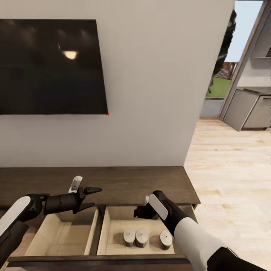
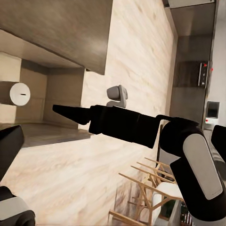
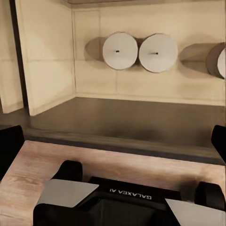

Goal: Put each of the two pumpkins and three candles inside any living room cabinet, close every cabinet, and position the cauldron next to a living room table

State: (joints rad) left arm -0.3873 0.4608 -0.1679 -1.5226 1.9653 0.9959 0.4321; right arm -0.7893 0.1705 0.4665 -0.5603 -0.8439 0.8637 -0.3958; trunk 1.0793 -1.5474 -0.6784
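Note:
The long dark-brown cabinet (image 1: 124, 184) stands below me with two drawers pulled out. Three cream candles (image 1: 142, 237) lie in a row in the right drawer (image 1: 116, 226); the right wrist view shows them as candles (image 3: 120, 50) end-on. My right gripper (image 1: 140, 212) hovers open over that drawer's back edge, with nothing between its spread fingers (image 3: 9, 143). My left gripper (image 1: 92, 198) is open and empty above the left drawer (image 1: 64, 233), which holds nothing I can see. One candle (image 2: 19, 93) also shows in the left wrist view. Pumpkins, cauldron and table are out of view.
A dark TV (image 1: 49, 66) hangs on the white wall above the cabinet. To the right, pale wood floor (image 1: 233, 169) runs to a doorway with grey kitchen units (image 1: 248, 109). Wooden chairs (image 2: 150, 183) show past my right arm (image 2: 141, 127).

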